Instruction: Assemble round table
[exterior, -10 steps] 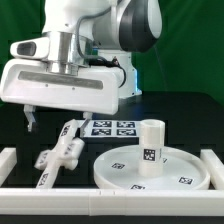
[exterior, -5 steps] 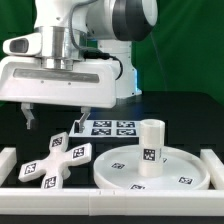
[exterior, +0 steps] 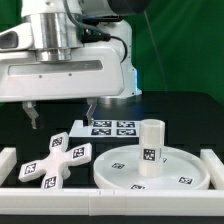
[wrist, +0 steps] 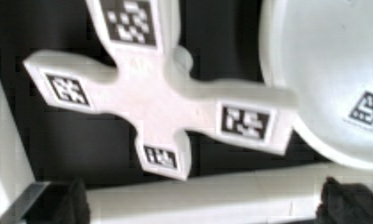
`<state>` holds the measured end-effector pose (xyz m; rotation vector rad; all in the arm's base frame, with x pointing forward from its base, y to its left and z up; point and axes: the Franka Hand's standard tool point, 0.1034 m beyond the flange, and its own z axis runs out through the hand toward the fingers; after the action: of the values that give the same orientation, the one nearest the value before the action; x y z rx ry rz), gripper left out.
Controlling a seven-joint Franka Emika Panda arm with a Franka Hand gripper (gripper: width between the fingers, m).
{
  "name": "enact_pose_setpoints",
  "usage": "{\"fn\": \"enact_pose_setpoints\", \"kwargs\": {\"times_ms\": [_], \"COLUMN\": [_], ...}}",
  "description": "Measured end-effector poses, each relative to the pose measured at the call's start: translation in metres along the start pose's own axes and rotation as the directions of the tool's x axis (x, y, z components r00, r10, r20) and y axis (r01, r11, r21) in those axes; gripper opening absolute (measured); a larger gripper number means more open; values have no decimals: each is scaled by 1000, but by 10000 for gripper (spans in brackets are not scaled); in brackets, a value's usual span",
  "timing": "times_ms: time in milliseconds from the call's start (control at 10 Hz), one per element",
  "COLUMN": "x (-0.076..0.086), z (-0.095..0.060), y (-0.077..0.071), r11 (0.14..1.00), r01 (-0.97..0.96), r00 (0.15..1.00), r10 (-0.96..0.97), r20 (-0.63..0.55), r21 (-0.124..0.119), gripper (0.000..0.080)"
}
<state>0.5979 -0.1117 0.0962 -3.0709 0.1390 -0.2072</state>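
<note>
**A:** What does everything sit on, and what is the room like?

**B:** A black table [exterior: 190,125], with a green curtain [exterior: 185,50] hanging behind it. White border rails [exterior: 60,193] close off the near edge and both sides. The marker board [exterior: 112,128] lies flat toward the far middle of the table.

**A:** Does anything hold something else?

**B:** Only the large round disc [exterior: 120,170]. It lies flat at the near side, toward the exterior view's right, with its rim up. The short leg [exterior: 151,145] stands upright on it, about at its centre, with a tag facing the camera.

**A:** And the cross-shaped base [exterior: 55,160]?

**B:** It lies tilted on the black surface at the exterior view's left of the disc, tags facing up. One of its arms ends just beside the disc's rim. I cannot tell whether the two touch. Another arm points toward the marker board.

**A:** Where is the gripper [exterior: 60,112]?

**B:** It hangs above the base, clear of it. Its fingers [exterior: 30,115] are spread wide apart and there is nothing between them. The wrist view looks straight down on the base, with the two dark fingertips at the picture's edge and the disc's curved rim alongside.
</note>
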Motion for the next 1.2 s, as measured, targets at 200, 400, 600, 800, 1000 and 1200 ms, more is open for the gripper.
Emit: {"fn": "enact_pose_setpoints", "kwargs": {"times_ms": [200, 400, 600, 800, 1000, 1200], "x": [-2, -5, 1, 8, 18, 17], "z": [2, 4, 5, 3, 4, 6], "y": [0, 1, 2, 3, 12, 8], "r11": [1000, 1000, 986, 924, 832, 793], "r01": [0, -21, -166, -382, -554, -609], "r00": [1000, 1000, 982, 910, 821, 780], "r10": [0, 20, 163, 372, 539, 594], "r20": [4, 23, 95, 181, 191, 196], "r21": [0, 6, 23, 24, 32, 16], "gripper": [649, 649, 649, 649, 649, 649]}}
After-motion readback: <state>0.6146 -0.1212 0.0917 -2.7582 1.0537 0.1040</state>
